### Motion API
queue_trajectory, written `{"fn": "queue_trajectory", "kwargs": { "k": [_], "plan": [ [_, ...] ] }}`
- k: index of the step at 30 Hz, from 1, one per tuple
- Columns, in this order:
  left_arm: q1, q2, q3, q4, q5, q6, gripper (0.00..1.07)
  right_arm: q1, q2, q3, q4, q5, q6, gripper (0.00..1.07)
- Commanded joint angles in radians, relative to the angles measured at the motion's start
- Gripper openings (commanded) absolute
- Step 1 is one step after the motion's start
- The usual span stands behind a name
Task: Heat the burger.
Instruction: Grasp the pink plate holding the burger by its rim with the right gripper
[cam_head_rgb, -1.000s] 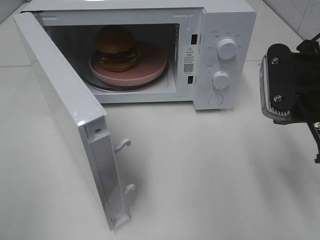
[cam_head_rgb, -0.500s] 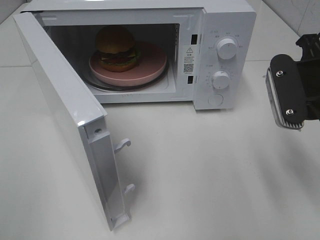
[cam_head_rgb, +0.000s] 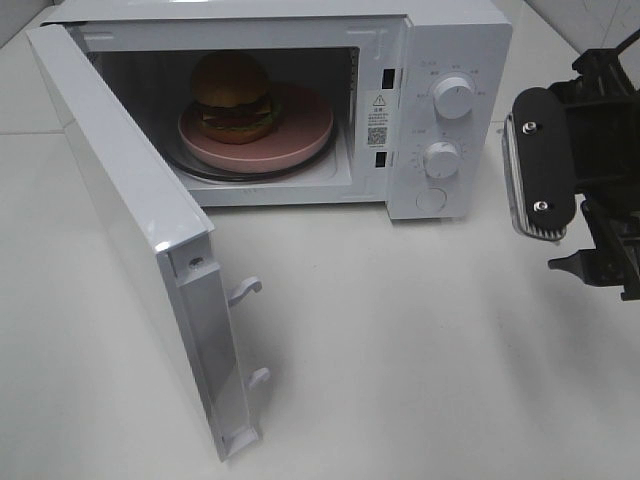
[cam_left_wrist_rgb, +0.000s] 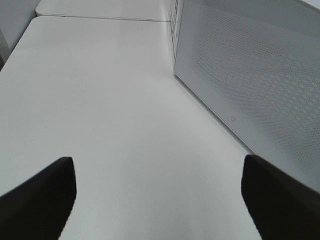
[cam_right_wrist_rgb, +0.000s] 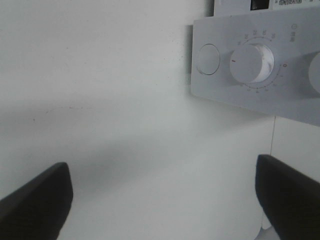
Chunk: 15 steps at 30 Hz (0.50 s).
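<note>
The burger (cam_head_rgb: 233, 96), with a domed brown bun, sits on a pink plate (cam_head_rgb: 305, 125) inside the open white microwave (cam_head_rgb: 455, 40). The microwave door (cam_head_rgb: 130, 220) swings out to the front left. My right gripper (cam_head_rgb: 590, 175) hovers to the right of the control panel, clear of it, and one ribbed finger (cam_head_rgb: 540, 165) faces the camera. In the right wrist view the right gripper (cam_right_wrist_rgb: 160, 200) is open and empty, its tips far apart over the table. My left gripper (cam_left_wrist_rgb: 157, 200) is open and empty too, beside the door's perforated outer face (cam_left_wrist_rgb: 250, 85).
The control panel has an upper knob (cam_head_rgb: 455, 98), a lower knob (cam_head_rgb: 441, 159) and a round button (cam_head_rgb: 431, 200). The right wrist view also shows a knob (cam_right_wrist_rgb: 249, 62) and the button (cam_right_wrist_rgb: 208, 58). White tabletop (cam_head_rgb: 420, 340) stretches in front of the microwave.
The right gripper's jaws have stayed open, and the gripper has shifted slightly beside the panel. The burger, plate and door have not moved.
</note>
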<state>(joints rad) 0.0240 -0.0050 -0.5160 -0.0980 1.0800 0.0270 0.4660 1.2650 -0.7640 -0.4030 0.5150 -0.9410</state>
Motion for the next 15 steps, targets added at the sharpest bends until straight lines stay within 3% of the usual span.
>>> {"fn": "queue_trajectory", "kwargs": {
  "k": [1, 15],
  "plan": [
    [0.002, -0.005, 0.0, -0.003, -0.012, -0.006, 0.82, 0.019, 0.035, -0.041, -0.01, -0.004, 0.015, 0.98],
    [0.002, -0.005, 0.0, -0.003, -0.012, -0.006, 0.82, 0.122, 0.216, -0.203, -0.06, -0.01, 0.027, 0.95]
  ]
}}
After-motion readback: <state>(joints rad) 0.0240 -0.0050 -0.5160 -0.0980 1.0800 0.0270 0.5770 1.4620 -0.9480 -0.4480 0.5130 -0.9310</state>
